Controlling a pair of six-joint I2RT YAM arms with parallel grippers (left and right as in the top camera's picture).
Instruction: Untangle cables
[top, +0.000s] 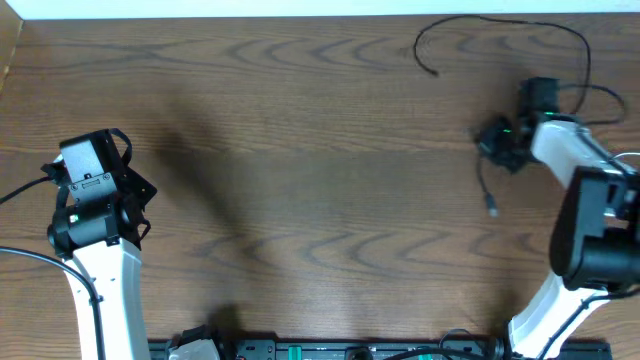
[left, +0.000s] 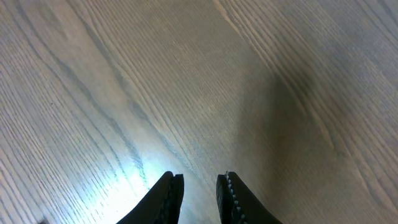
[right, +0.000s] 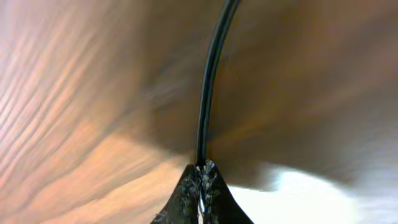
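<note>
Where right claw (right: 202, 171) grips, black cable (right: 211, 81) points straight ahead, apparently taut

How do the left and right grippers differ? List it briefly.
The left gripper is open and empty; the right gripper is shut on a black cable. The left is at the table's left side, the right at its far right. Both have black fingers.

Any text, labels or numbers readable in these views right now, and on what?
None readable. The black cable pinched in the right gripper carries no visible print; the left gripper and table show no markings.
Anything on the arms overhead is too small to read.
</note>
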